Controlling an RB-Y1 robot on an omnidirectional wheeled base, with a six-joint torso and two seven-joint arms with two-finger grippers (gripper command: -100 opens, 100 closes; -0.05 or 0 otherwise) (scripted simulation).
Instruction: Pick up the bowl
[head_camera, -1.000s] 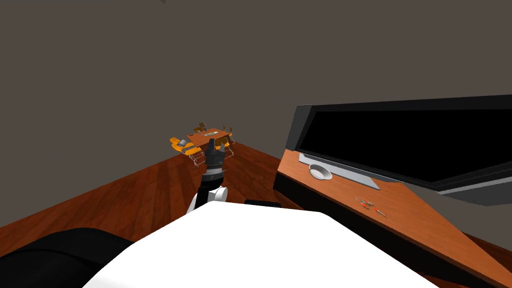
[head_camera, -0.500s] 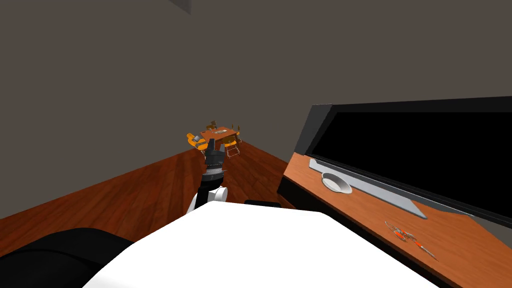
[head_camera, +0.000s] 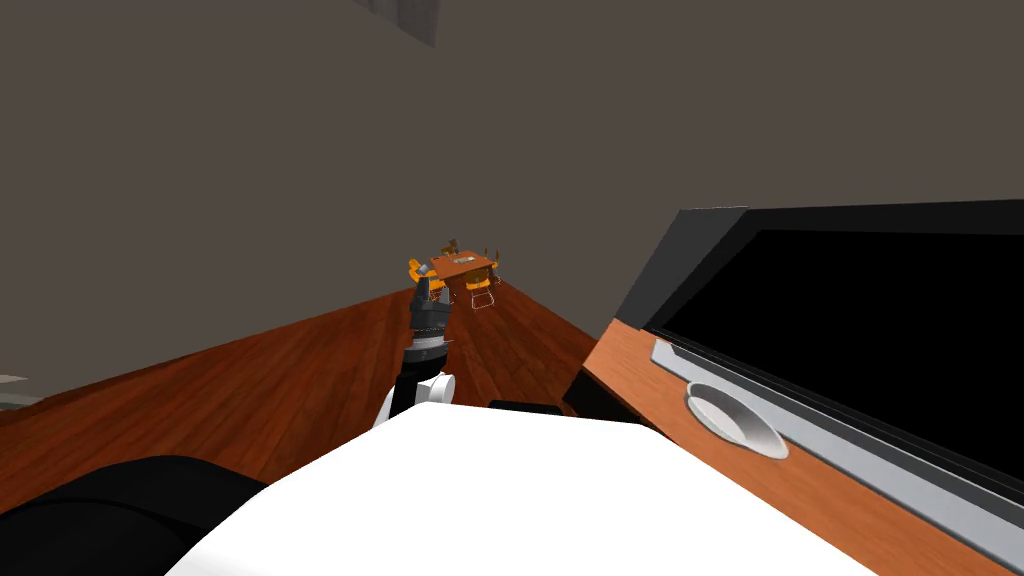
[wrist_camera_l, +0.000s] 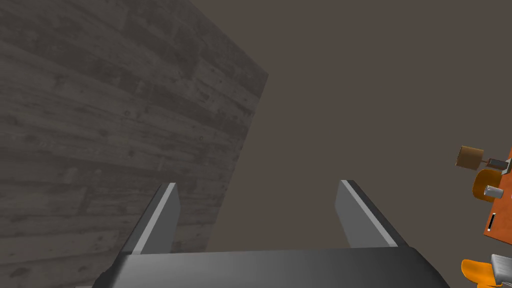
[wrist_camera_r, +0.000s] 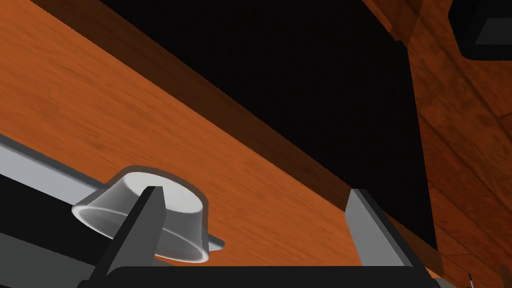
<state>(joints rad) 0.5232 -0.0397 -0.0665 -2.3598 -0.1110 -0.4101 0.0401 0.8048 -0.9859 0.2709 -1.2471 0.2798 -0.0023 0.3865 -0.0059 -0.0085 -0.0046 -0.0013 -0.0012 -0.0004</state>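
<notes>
**A:** right gripper (wrist_camera_r: 255, 192) status?

**B:** Wide open, fingers spread, nothing in the gap. It's pointed at an orange-brown wooden counter (wrist_camera_r: 125, 115).

**A:** where's the target?

**B:** The shallow white round bowl (wrist_camera_r: 182, 215) is off to one side of the right gripper. It's partly behind one finger (wrist_camera_r: 140, 230) and outside the gap. Can't tell if that finger touches it.

**A:** what's it sitting on?

**B:** On the counter, with one side of its rim against a flat grey strip (wrist_camera_r: 30, 167) that runs along the countertop. Head view shows a big black panel (head_camera: 880, 330) rising just behind the strip, on the far side of the bowl from the gripper.

**A:** upright?

**B:** Head view shows the open mouth facing up.

**A:** left gripper (wrist_camera_l: 258, 184)?

**B:** Also wide open, holding nothing. It's held out ahead in the air above a dark red-brown plank floor (head_camera: 300, 380), well apart from the bowl and counter. A small wooden table with orange chairs (head_camera: 465, 268) sits far beyond it, off to one side of its fingers.
</notes>
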